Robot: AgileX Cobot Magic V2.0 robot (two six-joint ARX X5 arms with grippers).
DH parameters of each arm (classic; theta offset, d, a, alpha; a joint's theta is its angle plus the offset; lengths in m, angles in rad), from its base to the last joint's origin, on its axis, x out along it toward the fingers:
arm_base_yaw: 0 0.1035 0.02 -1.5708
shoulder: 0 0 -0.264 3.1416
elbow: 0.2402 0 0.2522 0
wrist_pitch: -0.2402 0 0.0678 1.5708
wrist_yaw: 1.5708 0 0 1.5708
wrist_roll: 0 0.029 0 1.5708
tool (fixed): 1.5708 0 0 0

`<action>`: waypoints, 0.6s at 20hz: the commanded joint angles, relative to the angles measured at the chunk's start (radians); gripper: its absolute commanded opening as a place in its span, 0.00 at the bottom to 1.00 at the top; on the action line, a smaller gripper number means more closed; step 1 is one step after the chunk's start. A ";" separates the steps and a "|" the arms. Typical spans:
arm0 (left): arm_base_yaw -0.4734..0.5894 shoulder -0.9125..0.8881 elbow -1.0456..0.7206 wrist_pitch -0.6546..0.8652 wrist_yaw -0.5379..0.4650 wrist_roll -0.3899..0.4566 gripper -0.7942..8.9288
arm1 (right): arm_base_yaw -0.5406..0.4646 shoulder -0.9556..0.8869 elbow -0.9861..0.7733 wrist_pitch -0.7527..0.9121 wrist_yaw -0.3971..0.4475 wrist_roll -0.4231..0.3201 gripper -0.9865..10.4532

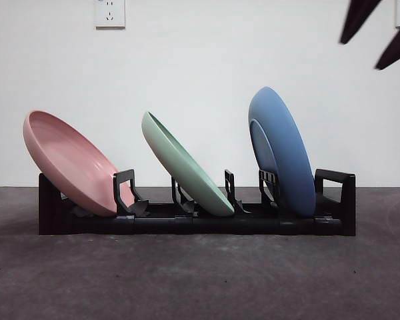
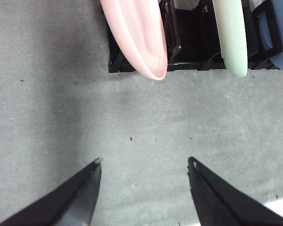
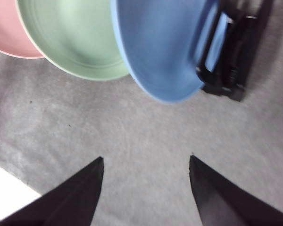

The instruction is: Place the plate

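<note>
So the grey worktop point(image 1: 200, 280) carries one long black rack point(image 1: 330, 200), running left to right, and that rack is the only holder here. It's got three plates standing in its slots: pink plate point(image 1: 70, 163) at the left end, green plate point(image 1: 187, 167) in the middle, blue plate point(image 1: 283, 150) at the right end. The pink and green ones lean left against their prongs, and the blue one stands nearer upright. That's how the rack keeps them on edge instead of flat. Each plate's bottom edge sits down in its own slot, apart from its neighbours.

Going by the task, the plate is still to be placed. My guess is it's the blue one, since the right pincer point(image 3: 146, 162) hangs above and just in front of it, jaws spread wide with nothing between them. In the front view it only shows as dark tips at the top right corner, well above the plates.

The left pincer point(image 2: 144, 162) is also wide open and empty, hovering over bare worktop on the near side of the rack, closest to the pink plate.
</note>
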 commanded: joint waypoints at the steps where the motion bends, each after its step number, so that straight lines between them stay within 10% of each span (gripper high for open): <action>1: -0.003 0.006 0.024 0.010 0.005 0.006 0.38 | 0.023 0.085 0.087 0.030 -0.002 -0.005 0.34; 12: -0.003 0.005 0.024 0.009 0.005 0.002 0.38 | 0.110 0.428 0.410 0.075 -0.001 -0.009 0.31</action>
